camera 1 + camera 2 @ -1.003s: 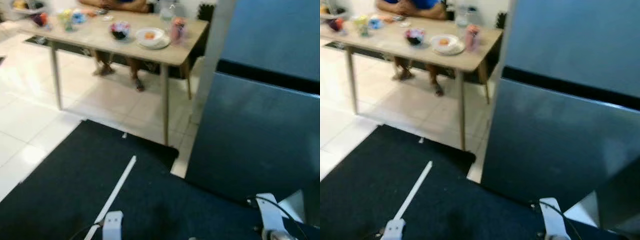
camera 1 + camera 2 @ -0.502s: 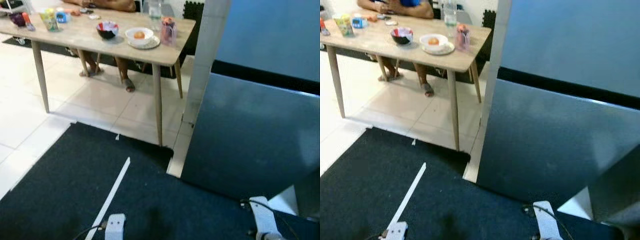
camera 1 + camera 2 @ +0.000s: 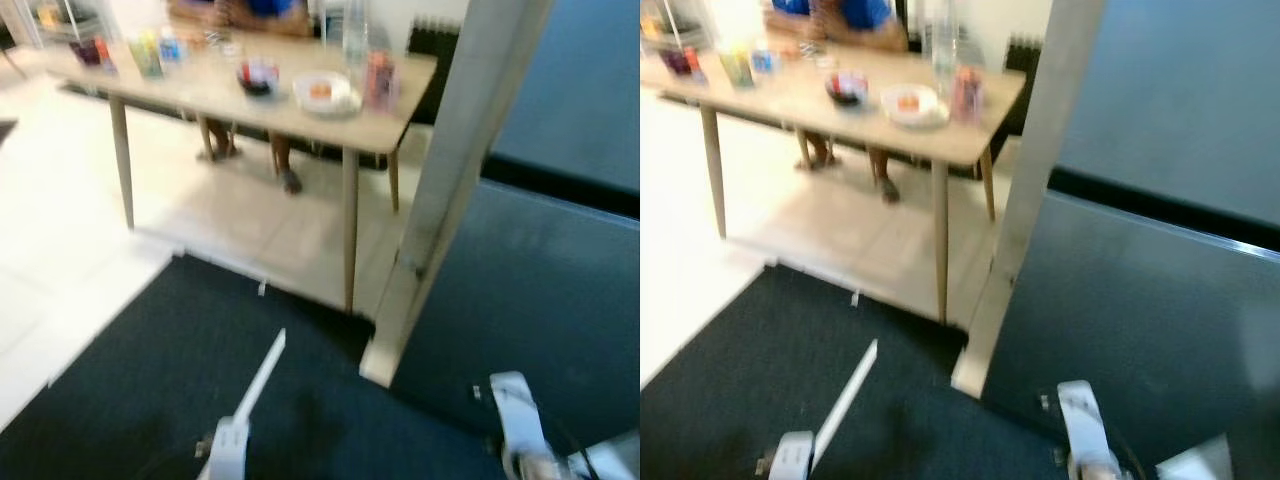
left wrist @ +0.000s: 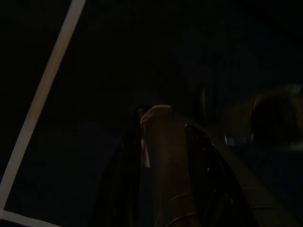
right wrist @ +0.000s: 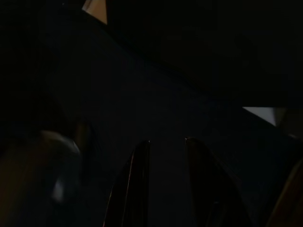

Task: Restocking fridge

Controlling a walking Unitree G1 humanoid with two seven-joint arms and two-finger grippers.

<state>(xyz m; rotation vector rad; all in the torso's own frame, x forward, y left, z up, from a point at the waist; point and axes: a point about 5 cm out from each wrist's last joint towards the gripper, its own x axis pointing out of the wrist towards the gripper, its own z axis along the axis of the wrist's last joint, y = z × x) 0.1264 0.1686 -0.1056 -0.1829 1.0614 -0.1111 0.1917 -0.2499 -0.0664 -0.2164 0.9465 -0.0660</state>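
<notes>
The tall dark blue-grey fridge [image 3: 560,290] stands at the right with its doors closed, a black band between upper and lower door. Both silver arms hang low at the picture's bottom edge: the left arm [image 3: 228,452] over the dark mat, the right arm [image 3: 515,428] just in front of the fridge. In the dark left wrist view my left gripper [image 4: 144,118] points down at the mat. My right gripper [image 5: 165,142] also hangs over the mat, open with a gap between its two fingers and nothing in it.
A wooden table [image 3: 200,92] at the back left carries a bowl [image 3: 258,77], a plate [image 3: 322,92], a pink cup [image 3: 378,75] and a bottle [image 3: 353,30]. A person [image 3: 250,8] sits behind it. A white pillar [image 3: 460,180] flanks the fridge. A white strip [image 3: 262,370] crosses the black mat [image 3: 150,380].
The whole picture has shifted and blurred, so the camera has moved. The table and pillar sit further right. Both arms hang as before.
</notes>
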